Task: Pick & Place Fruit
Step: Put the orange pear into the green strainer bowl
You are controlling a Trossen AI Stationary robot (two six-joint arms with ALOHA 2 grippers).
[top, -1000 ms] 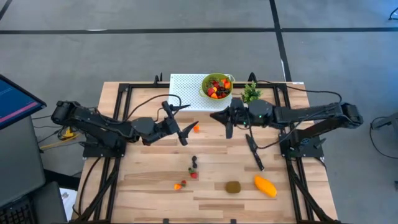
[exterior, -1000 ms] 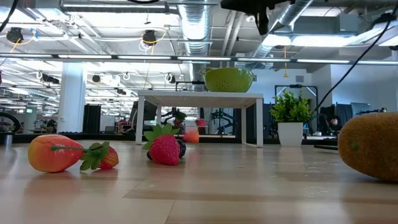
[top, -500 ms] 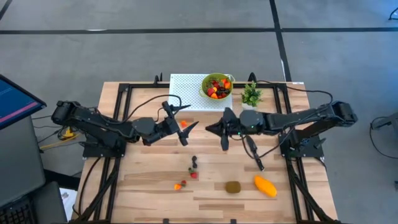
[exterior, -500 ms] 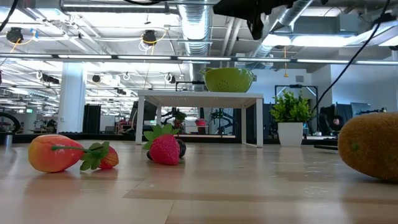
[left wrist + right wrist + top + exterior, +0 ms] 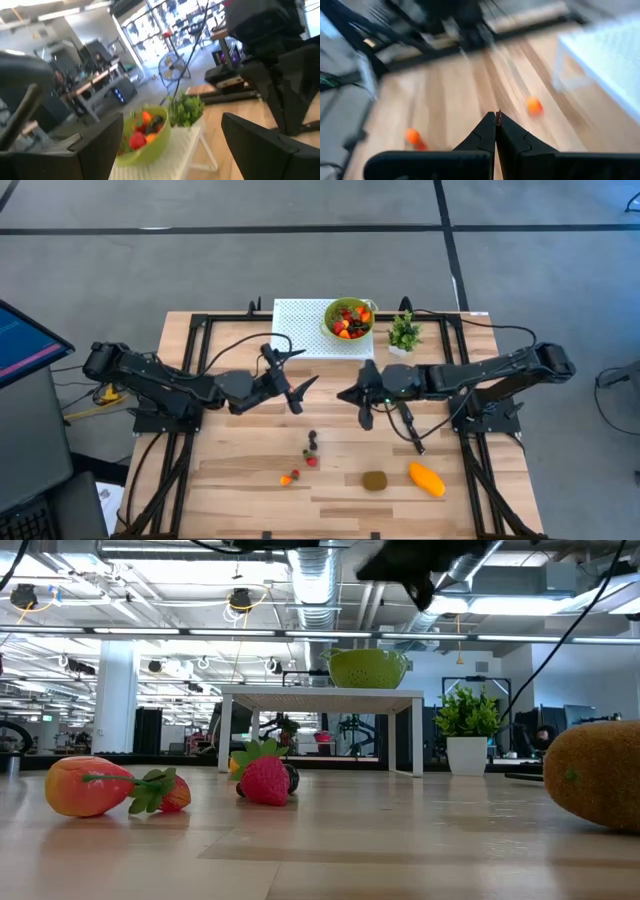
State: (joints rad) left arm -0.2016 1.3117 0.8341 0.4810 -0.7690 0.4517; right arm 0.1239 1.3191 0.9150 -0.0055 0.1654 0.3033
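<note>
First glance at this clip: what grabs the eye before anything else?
The green bowl heaped with small fruit stands out, up on the white stand at the table's far edge. In front of it the two dark arms point at each other mid-table: the left gripper open, the right gripper shut and empty. On the near side of the wooden table lie the orange mango and brown kiwi.

- Green bowl [image 5: 348,319] full of fruit sits on the white stand [image 5: 305,328] at the back, little plant [image 5: 404,332] just beside it.
- Left gripper [image 5: 295,380] is spread open mid-table; right gripper [image 5: 353,402] pinched shut (both empty).
- Kiwi [image 5: 375,480], mango [image 5: 427,478] and loose berries [image 5: 311,450] lie near the front edge.
</note>
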